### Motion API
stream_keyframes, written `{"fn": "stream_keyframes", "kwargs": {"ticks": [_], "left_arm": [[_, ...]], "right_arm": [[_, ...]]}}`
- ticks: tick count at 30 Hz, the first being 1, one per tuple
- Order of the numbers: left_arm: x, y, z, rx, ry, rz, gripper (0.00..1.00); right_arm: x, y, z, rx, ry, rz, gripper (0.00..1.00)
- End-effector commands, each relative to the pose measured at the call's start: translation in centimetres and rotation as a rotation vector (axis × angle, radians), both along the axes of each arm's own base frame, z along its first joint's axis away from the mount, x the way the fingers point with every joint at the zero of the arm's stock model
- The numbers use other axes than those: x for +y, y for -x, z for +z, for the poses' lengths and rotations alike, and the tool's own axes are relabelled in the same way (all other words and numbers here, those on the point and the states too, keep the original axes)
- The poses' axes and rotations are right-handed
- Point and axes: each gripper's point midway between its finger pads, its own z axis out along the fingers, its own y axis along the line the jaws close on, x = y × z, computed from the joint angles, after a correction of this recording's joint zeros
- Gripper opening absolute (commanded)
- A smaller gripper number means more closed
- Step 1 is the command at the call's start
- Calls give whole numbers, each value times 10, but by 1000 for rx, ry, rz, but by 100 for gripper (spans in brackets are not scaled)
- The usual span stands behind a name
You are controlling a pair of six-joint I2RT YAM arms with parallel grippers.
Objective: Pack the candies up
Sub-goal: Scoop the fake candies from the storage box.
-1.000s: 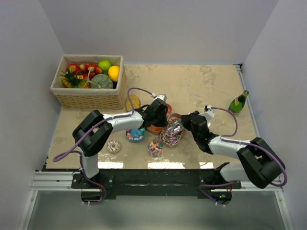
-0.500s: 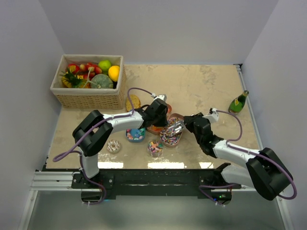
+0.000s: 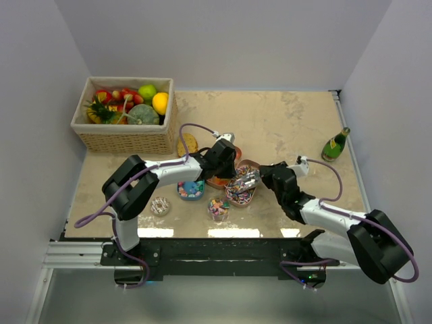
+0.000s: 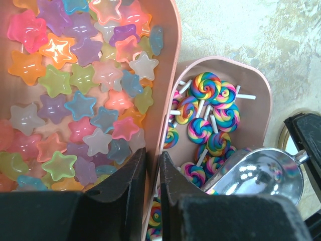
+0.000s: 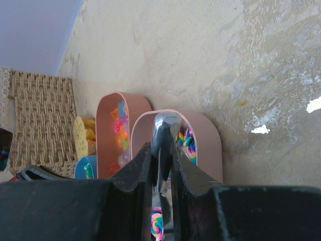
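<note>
Lying around the scoop (image 4: 262, 174) in right claw (image 5: 160, 150): candies (image 4: 208, 86).

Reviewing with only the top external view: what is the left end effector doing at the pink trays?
Observer: The left wrist view shows the left end effector pinching the side wall of the star tray.
Reviewer: And the right one?
Observer: The right end effector is shut on the handle of a metal scoop.
Reviewer: Is the scoop loaded?
Observer: Its bowl looks empty, lying among the swirl lollipops.
</note>
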Motion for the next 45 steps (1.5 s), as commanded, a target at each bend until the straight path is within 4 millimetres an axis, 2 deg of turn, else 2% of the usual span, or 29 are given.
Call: {"fn": "stream_keyframes", "kwargs": {"ticks": [1,10,19,27,36,45], "left_arm": [[8,-15,9,-39,1,69,0],[8,-16,11,-45,2,67,0],[7,-17,11,-44,-2,66,0],[8,-18,11,-46,-8,71,0],[8,-19,13,-49,-9,74,0],[1,-24,19,-62,-5,56,0]], "right_arm": [[-11,6,-22,45,50,-34,0],[-11,-1,-37,64,103,-36,0],[-11,3,-37,66,50,-52,0],[-19,9,-12,13,-39,-100,0],[-21,15,-10,21,-76,-106,0],[-27,24,11,-16,-94,-95,0]]}}
